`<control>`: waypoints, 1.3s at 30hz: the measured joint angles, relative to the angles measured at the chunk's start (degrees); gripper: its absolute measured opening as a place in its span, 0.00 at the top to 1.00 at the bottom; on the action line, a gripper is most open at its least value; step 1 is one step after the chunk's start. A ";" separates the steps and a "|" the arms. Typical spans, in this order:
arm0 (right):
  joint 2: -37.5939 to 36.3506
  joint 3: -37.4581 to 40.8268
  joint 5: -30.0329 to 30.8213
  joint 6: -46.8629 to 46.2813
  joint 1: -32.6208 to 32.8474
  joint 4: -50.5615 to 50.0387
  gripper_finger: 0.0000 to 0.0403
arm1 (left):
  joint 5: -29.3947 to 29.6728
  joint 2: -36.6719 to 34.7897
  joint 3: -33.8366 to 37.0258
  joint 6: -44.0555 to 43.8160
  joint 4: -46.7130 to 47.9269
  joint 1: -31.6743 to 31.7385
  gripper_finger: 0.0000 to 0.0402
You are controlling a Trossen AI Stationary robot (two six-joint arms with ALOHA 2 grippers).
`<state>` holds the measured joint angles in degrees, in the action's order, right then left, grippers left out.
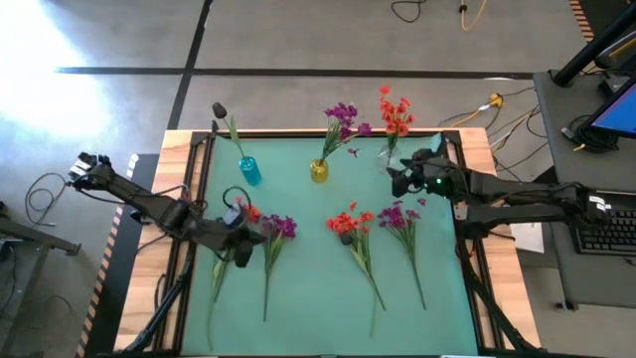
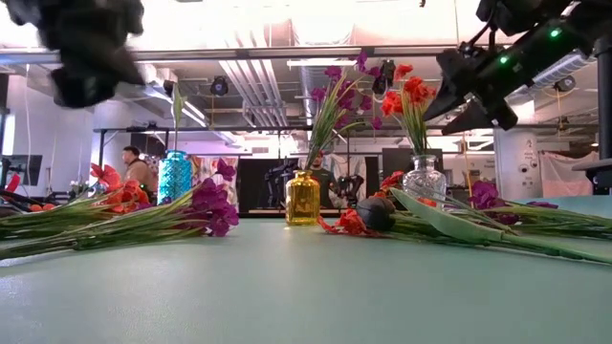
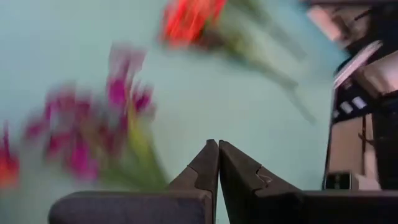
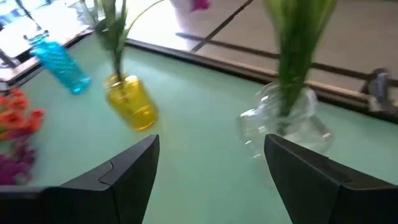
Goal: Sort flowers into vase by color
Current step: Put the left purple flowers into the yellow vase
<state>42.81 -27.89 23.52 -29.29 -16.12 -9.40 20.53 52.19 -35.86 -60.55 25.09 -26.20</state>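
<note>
The flowers are split between three vases along the upper edge of the green mat (image 1: 328, 298) and loose stems lying lower down. In the high view, orange-red flowers (image 1: 395, 111) stand in a clear glass vase (image 1: 386, 155) at upper right of the mat, purple flowers (image 1: 343, 119) stand in a yellow vase (image 1: 319, 171) at upper centre, and a dark-budded stem (image 1: 223, 114) stands in a blue vase (image 1: 248, 170) at upper left.

Loose on the mat, an orange-red stem (image 1: 350, 227) and a purple stem (image 1: 401, 219) lie side by side right of centre. Left of centre lie another purple stem (image 1: 276, 231) and, just beside it, an orange-red one (image 1: 248, 212).

The right gripper (image 1: 400, 177) hangs just below the clear vase, its fingers spread wide with nothing between them; its wrist view shows the glass vase near one fingertip.

The left gripper (image 1: 243, 254) sits at the left-centre stems, fingers pressed together and holding nothing that can be seen; purple blooms lie just beside its tip in the wrist view.
</note>
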 joint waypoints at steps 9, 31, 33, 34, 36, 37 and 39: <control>0.00 -1.45 0.01 -4.19 9.74 -0.19 0.33 | -11.25 5.36 0.00 -20.56 12.56 -1.14 1.00; 5.32 -5.45 0.01 -11.57 27.43 2.83 0.36 | -17.65 21.60 -11.02 -28.04 21.01 -9.09 1.00; 6.18 -5.95 0.00 -11.68 27.54 2.76 0.37 | -14.63 24.12 -13.03 -26.24 20.91 -9.33 1.00; 6.59 -6.33 -0.07 -12.00 27.54 2.39 0.37 | -13.75 25.39 -14.03 -25.67 20.91 -9.33 1.00; 7.20 -6.93 -1.21 -12.68 27.51 2.32 0.37 | -12.73 28.09 -15.98 -24.25 21.08 -9.14 1.00; 7.48 -7.19 -2.26 -12.75 27.51 2.32 0.37 | -12.56 29.43 -17.01 -23.66 21.34 -8.93 0.99; 8.00 -7.57 -4.99 -12.82 27.62 2.44 0.37 | -12.46 32.01 -19.00 -23.02 22.45 -8.74 0.97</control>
<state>50.80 -35.46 18.53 -42.11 11.51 -6.96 8.08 84.19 -54.85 -83.57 47.53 -34.94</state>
